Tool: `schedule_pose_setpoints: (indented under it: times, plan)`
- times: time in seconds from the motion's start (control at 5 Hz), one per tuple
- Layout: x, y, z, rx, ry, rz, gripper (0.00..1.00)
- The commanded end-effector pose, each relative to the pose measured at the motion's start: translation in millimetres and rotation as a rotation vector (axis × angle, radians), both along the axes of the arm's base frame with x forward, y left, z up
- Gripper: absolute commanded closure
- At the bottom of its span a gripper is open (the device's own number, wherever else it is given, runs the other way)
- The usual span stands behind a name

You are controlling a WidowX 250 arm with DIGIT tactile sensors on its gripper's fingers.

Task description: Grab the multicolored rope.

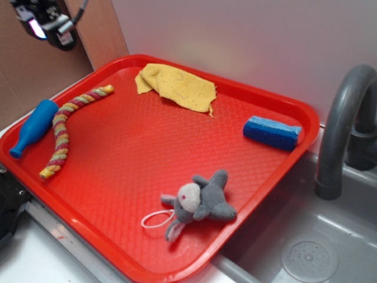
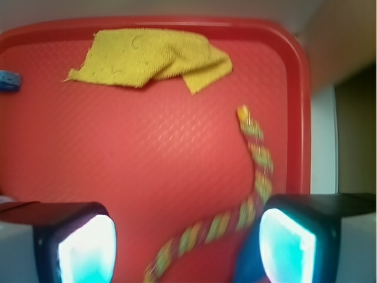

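We are starting at the far left of the exterior view, where the gripper [image 1: 50, 26] is hanging high above the tray's [image 1: 177, 147] back-left corner, well clear of everything, and from this angle we cannot tell how its jaws stand. The wrist view is settling that: the two pads [image 2: 88, 247] are sitting wide apart with nothing between them, so the claw is spread and empty. Just inside the left rim the blue bottle [image 1: 34, 127] is lying on its side, and right beside it the multicolored rope [image 1: 65, 127] is curving from near the front-left edge up toward the yellow cloth [image 1: 174, 85]. We are judging the approach as the step in hand, and to do it well we should be coming down over the rope's middle bend, jaws straddling it crosswise, and keeping off the bottle crowding its left side. Moving right, the grey plush toy [image 1: 200, 200] with its white string loop is lying near the front, and the blue sponge [image 1: 272, 131] is sitting by the right rim, both well apart from the target. The wrist view is showing the rope [image 2: 256, 171] running between the pads toward the right one, which the exterior cannot show; only a sliver of the toy is visible there.
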State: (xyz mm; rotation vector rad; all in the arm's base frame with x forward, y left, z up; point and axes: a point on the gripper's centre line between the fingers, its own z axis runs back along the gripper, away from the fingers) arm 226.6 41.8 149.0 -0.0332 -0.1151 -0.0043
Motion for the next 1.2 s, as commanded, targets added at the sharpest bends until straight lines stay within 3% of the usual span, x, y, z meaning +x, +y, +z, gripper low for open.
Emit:
schedule_pose_setpoints:
  times: [0.0, 0.2, 0.4, 0.6, 0.8, 1.0]
  plan:
    - [25, 16, -51, 0.059, -0.073, -0.172, 0.0]
    - [34, 34, -75, 0.05, -0.052, -0.132, 0.0]
    - [43, 58, -80, 0.076, -0.045, -0.087, 0.0]
    - [47, 69, -101, 0.051, -0.008, -0.079, 0.0]
    - [48, 60, -119, 0.071, 0.025, -0.155, 0.0]
    - [44, 53, -132, 0.055, 0.019, -0.239, 0.0]
